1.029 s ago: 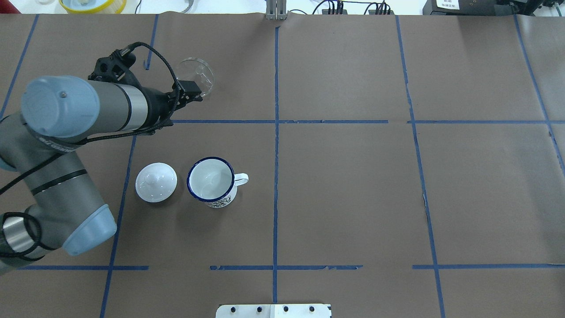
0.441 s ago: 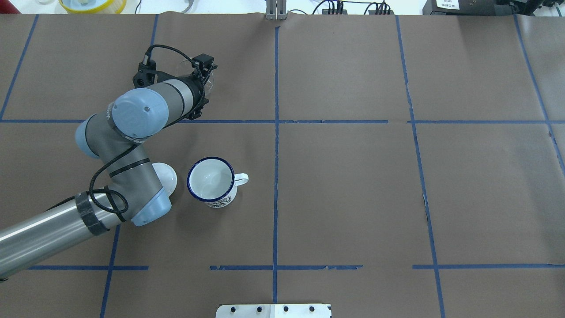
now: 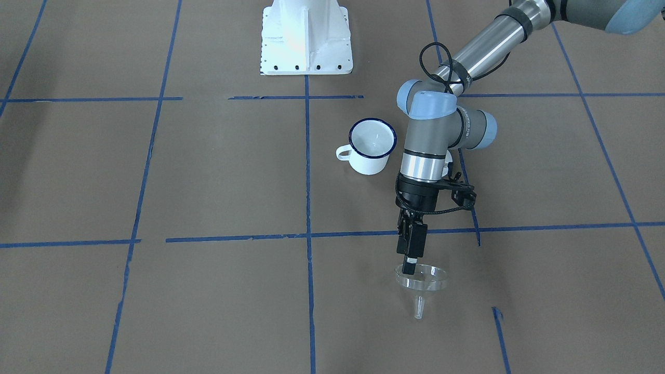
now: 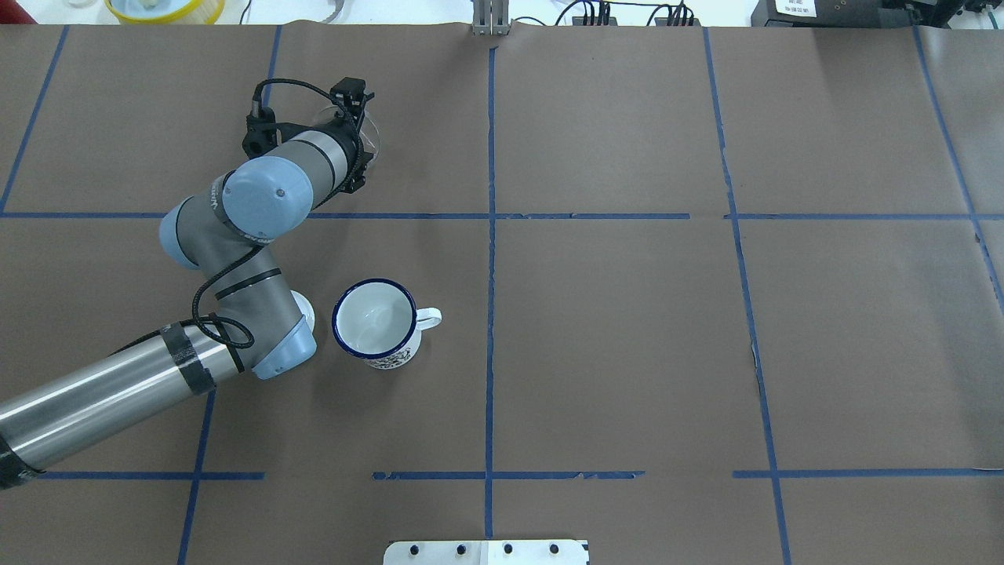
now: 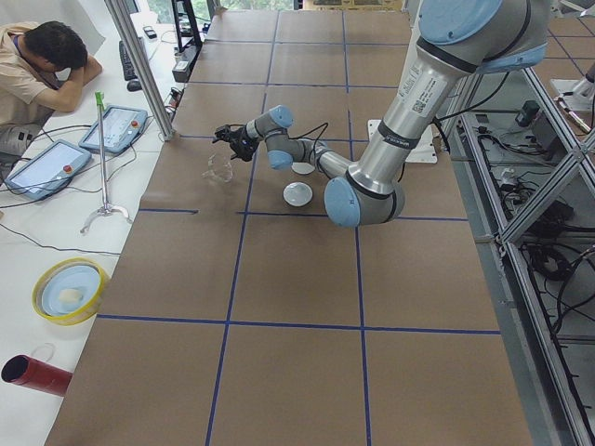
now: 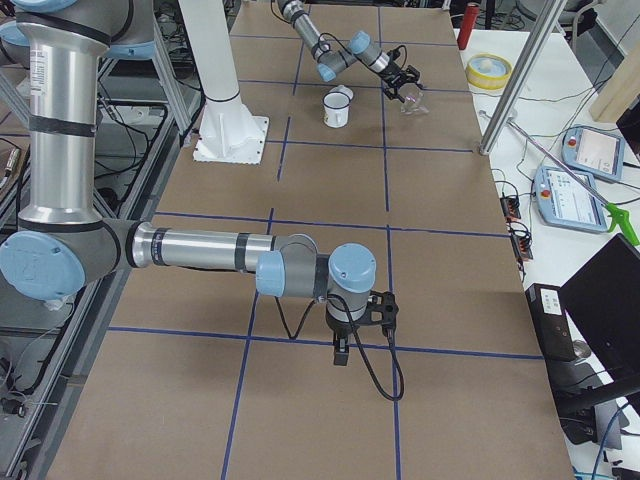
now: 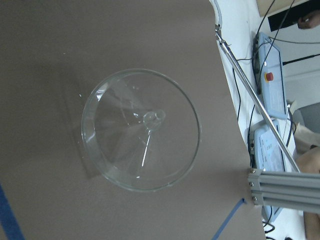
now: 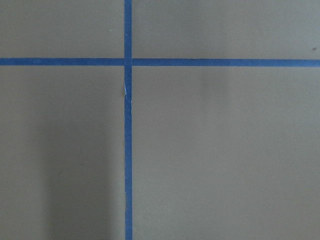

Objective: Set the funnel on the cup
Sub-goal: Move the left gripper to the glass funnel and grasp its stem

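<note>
The clear funnel point(image 3: 422, 279) lies tipped on its side on the brown table, stem toward the operators' side. It is in the middle of the left wrist view point(image 7: 142, 130). My left gripper point(image 3: 410, 267) slants down toward the funnel's rim, open, with the funnel still on the table. In the overhead view the wrist hides all but a sliver of the funnel point(image 4: 372, 143). The white cup point(image 4: 375, 322) with the blue rim stands upright and empty nearer the robot point(image 3: 370, 150). My right gripper point(image 6: 341, 357) hangs over bare table far away; I cannot tell its state.
A white domed lid point(image 5: 297, 193) sits beside the cup, mostly hidden under my left elbow in the overhead view point(image 4: 307, 314). The white robot base point(image 3: 306, 36) is at the table's robot side. An operator point(image 5: 46, 65) sits beyond the far edge.
My left arm has swung forward, its elbow now over the lid and its wrist slanting down toward the funnel. The funnel and the cup have not moved.
</note>
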Robot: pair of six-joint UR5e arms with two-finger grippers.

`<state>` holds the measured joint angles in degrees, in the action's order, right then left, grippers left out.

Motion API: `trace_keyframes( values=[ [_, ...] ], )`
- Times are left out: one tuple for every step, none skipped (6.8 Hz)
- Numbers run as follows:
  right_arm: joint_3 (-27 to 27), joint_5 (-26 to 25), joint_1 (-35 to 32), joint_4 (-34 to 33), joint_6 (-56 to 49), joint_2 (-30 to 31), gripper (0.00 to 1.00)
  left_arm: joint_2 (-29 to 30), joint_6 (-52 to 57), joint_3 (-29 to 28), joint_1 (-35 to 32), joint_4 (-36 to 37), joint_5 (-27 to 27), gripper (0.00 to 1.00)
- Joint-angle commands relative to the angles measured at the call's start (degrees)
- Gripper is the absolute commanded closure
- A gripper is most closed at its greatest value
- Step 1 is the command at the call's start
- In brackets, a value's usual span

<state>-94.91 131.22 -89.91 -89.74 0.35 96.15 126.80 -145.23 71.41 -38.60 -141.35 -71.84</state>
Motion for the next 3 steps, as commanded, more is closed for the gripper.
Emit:
trace_keyframes(
  values=[
    [0.0,0.0,0.0,0.0,0.0,0.0,0.0,0.2,-0.9,-6.2,-2.4,-5.4,0.1,0.0],
    [0.0,0.0,0.0,0.0,0.0,0.0,0.0,0.6,-0.6,-6.3,-2.4,-5.6,0.0,0.01],
    [0.0,0.0,0.0,0.0,0.0,0.0,0.0,1.1,-0.3,-6.2,-2.4,-5.7,-0.1,0.5]
  ],
)
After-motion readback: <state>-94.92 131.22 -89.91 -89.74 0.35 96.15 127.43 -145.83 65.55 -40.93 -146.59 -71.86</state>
